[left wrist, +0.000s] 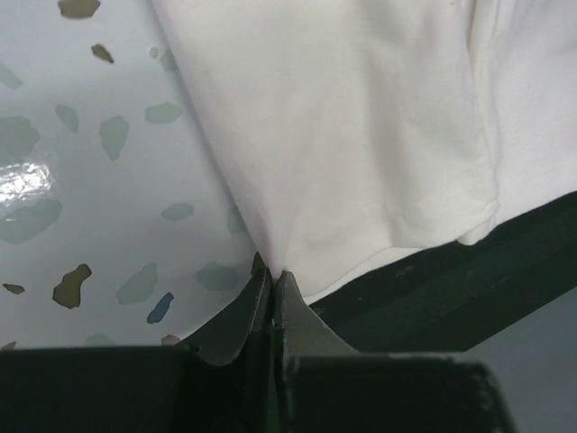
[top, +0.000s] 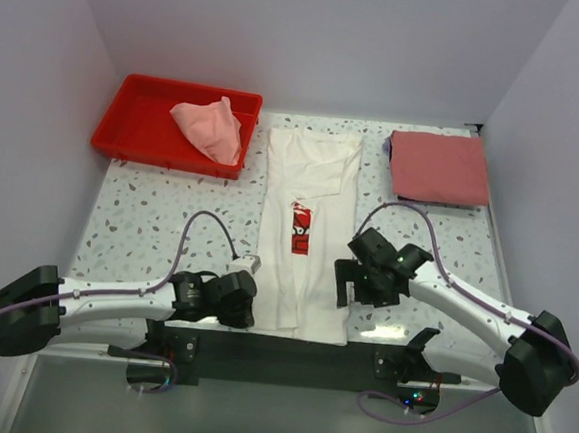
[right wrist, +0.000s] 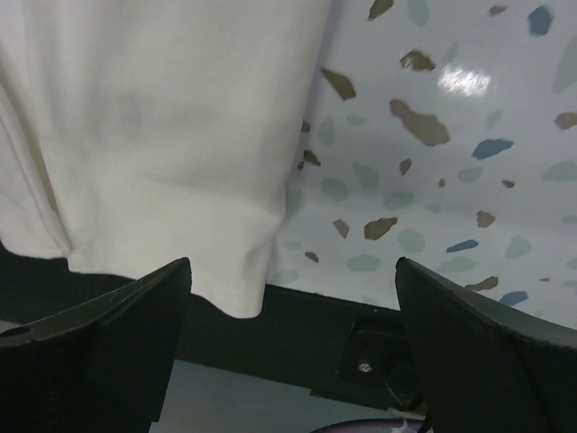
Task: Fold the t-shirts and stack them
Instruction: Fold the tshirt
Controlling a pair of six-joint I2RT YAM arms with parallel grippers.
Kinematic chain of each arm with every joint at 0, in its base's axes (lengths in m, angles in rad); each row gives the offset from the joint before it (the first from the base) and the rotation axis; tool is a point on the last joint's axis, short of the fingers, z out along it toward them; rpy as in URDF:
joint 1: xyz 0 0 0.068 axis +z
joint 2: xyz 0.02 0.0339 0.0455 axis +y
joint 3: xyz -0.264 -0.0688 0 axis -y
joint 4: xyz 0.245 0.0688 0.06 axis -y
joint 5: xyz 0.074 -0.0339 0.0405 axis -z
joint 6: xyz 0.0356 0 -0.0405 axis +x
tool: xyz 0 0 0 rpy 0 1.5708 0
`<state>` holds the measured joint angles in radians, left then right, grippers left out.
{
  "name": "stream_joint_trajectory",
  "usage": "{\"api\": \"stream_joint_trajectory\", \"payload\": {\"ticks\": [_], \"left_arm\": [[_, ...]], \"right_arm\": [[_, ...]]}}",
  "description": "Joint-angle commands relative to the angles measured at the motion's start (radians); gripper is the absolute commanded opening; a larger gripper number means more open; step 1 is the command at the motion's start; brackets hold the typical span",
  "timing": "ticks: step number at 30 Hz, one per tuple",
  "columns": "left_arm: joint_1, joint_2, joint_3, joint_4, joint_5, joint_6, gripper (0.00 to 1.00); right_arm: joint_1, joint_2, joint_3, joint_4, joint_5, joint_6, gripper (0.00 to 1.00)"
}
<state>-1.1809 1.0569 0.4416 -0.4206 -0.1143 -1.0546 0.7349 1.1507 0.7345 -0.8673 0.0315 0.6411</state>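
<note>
The speckled tabletop [top: 149, 216] is sitting between plain pale walls on the left, right and far sides, with a dark strip running along its near edge.

The white t-shirt [top: 313, 178] is lying flat down the middle as a narrow panel with its sides folded in. Its long axis is running from the near edge toward the back wall, hem toward the arms and just overlapping the dark strip, and the red chest print [top: 301, 228] is facing up.

The red tray [top: 128, 99] is occupying the far left corner, well apart from the white shirt's work area. The dusty-red t-shirt [top: 439, 168] is resting folded in the far right corner. The pale pink t-shirt [top: 211, 127] is lying crumpled in the tray, resting against its right side.

The left claw [left wrist: 273, 280] is pinching together on the hem's near left corner. The right claw [right wrist: 293, 271] is hanging with its fingers wide apart over the hem's near right corner, gripping nothing.
</note>
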Motion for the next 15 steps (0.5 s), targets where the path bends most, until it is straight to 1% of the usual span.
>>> {"api": "stream_joint_trajectory", "payload": {"ticks": [1,5,8,11,13,14,15], "left_arm": [[-0.006,-0.034,-0.055,0.066,0.033,-0.057,0.0],[-0.006,-0.067,-0.087,0.055,0.031,-0.079,0.0],[-0.006,-0.096,-0.098,0.063,0.021,-0.093,0.0],[-0.006,-0.116,-0.116,0.091,0.03,-0.102,0.0],[-0.006,-0.12,-0.133,0.114,0.037,-0.11,0.0],[-0.006,-0.117,-0.138,0.12,0.041,-0.111,0.0],[-0.006,-0.117,-0.139,0.123,0.041,-0.114,0.0]], "right_arm": [[0.034,-0.069,-0.069,-0.015,-0.158,0.075,0.99],[0.086,-0.098,-0.164,0.05,-0.235,0.173,0.97],[0.119,-0.109,-0.188,0.099,-0.263,0.218,0.92],[0.144,-0.109,-0.214,0.146,-0.278,0.253,0.83],[0.147,-0.102,-0.23,0.172,-0.289,0.261,0.79],[0.15,-0.092,-0.233,0.18,-0.291,0.264,0.7],[0.152,-0.086,-0.242,0.189,-0.294,0.278,0.67]]}}
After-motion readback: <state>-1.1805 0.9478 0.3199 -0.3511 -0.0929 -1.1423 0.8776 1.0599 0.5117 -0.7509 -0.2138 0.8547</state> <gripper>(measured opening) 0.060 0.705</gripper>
